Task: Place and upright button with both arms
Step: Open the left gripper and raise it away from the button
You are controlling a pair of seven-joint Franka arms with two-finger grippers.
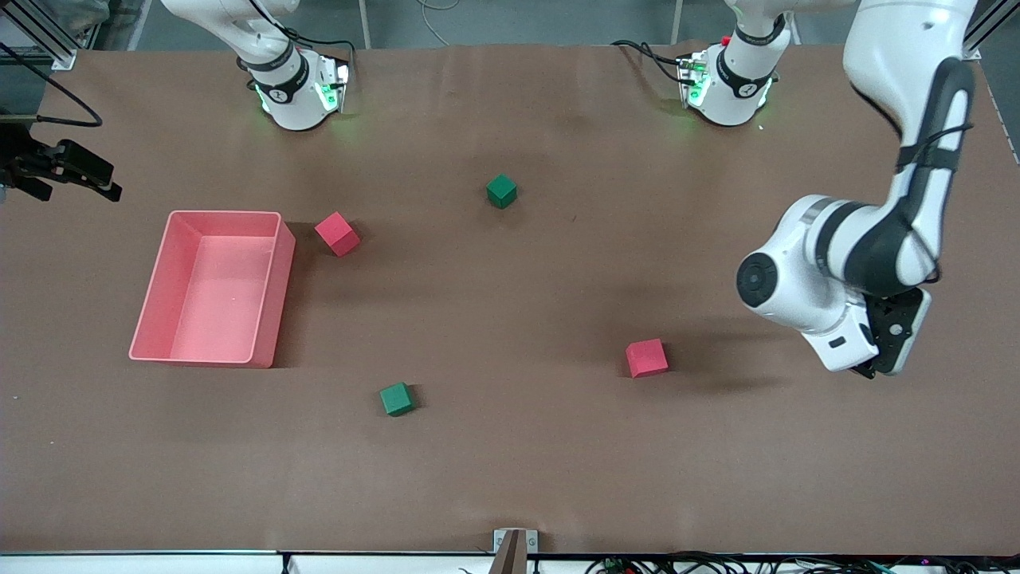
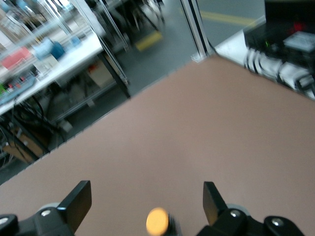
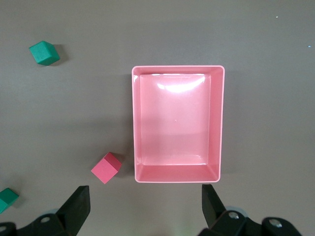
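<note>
Here the button [image 2: 157,221] shows between the left gripper's [image 2: 147,204] spread fingers, the right gripper [image 3: 145,201] hangs open over the pink bin [image 3: 177,173], no writing readable

A high front camera looked down on the whole table [image 1: 510,478]. The right wrist camera looked straight down on the pink bin [image 3: 138,123], shared with the front view. The left wrist camera sat low, angled across the table.

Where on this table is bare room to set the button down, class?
Bare: the middle, between the farther green cube, nearer green cube and nearer red cube. Crowded: the pink bin and farther red cube, under the open right tool; the open left tool hangs well above the table.
</note>
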